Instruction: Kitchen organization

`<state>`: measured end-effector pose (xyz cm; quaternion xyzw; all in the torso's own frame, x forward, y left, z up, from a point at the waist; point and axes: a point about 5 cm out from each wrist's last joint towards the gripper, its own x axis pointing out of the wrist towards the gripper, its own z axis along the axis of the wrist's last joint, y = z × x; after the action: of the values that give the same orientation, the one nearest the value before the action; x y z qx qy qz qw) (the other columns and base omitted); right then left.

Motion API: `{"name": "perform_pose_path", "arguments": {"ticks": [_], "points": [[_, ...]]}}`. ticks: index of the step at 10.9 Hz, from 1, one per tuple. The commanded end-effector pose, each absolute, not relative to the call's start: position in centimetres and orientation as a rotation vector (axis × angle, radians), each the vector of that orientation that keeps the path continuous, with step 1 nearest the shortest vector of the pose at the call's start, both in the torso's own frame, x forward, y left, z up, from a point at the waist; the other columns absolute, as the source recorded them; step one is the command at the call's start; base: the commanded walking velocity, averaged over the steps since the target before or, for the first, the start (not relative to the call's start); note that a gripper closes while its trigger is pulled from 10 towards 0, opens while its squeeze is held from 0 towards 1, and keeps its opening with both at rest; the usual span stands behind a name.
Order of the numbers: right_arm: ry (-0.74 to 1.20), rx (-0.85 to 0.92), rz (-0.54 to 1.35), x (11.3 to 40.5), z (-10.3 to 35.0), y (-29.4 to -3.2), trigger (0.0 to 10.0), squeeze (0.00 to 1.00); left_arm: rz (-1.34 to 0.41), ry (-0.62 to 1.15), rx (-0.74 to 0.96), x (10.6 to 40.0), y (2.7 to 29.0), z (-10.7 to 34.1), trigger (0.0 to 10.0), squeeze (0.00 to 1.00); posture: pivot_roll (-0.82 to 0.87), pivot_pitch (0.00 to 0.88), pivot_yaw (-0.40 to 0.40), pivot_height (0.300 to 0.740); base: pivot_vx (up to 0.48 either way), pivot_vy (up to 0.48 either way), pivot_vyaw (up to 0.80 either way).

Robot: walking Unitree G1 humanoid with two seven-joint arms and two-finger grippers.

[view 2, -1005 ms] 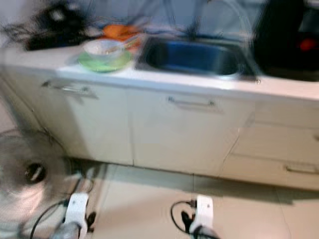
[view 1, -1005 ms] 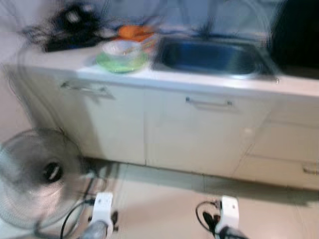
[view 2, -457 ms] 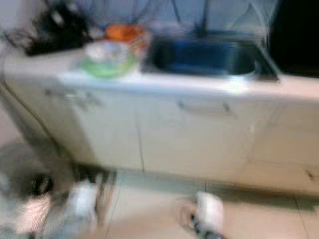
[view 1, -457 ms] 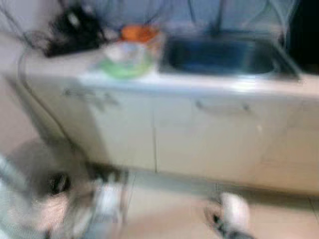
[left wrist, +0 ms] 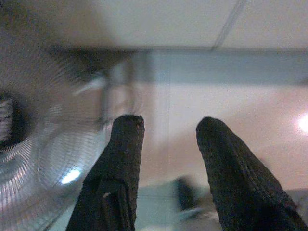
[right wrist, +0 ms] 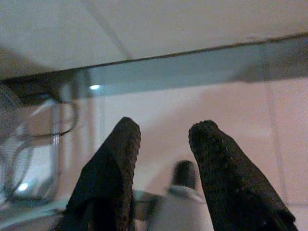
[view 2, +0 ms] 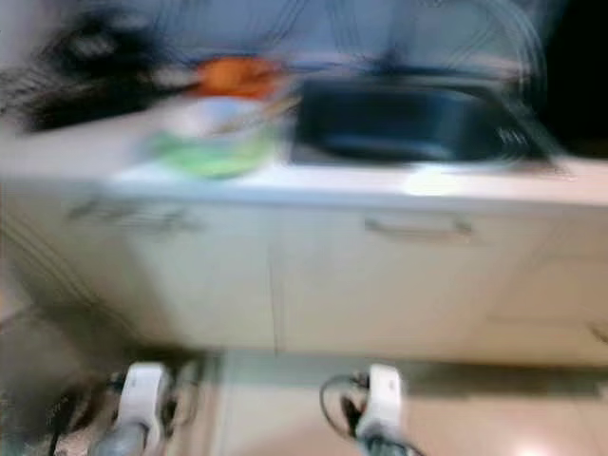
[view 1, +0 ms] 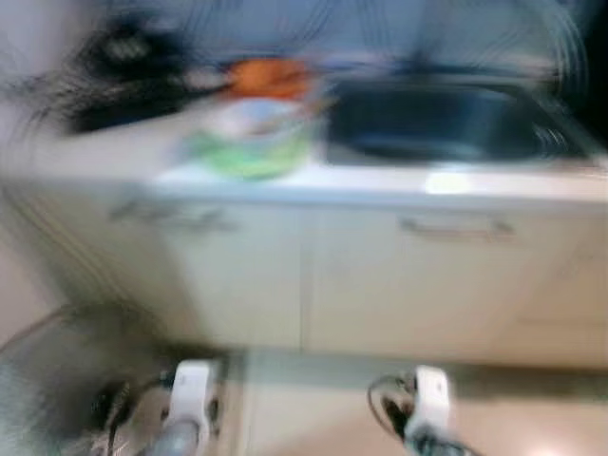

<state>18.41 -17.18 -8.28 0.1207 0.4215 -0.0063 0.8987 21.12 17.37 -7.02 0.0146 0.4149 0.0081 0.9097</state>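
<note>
The head views are blurred. A pale counter carries a white bowl on a green plate just left of the dark steel sink; an orange object sits behind the bowl, and a black tangle of items lies further left. Below are cream cabinet doors. Both arms hang low over the tiled floor — the left gripper beside a round wire fan, fingers apart; the right gripper likewise parted, holding nothing.
</note>
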Motion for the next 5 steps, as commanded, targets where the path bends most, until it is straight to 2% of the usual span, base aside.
{"name": "perform_pose_path", "arguments": {"ticks": [1,5], "points": [[0.84,0.256,0.001,19.55,-7.73,-16.59,10.0,0.0,0.022,0.866,0.042,20.68,18.06,-7.19,10.0,0.0,0.11,0.021,0.0,0.74,0.0,0.0,0.0],[0.835,0.258,0.0,19.59,-7.7,-16.57,10.0,0.0,0.032,0.87,0.056,20.62,18.35,-7.2,10.0,0.0,0.11,0.021,-0.001,0.74,0.0,0.0,0.0]]}}
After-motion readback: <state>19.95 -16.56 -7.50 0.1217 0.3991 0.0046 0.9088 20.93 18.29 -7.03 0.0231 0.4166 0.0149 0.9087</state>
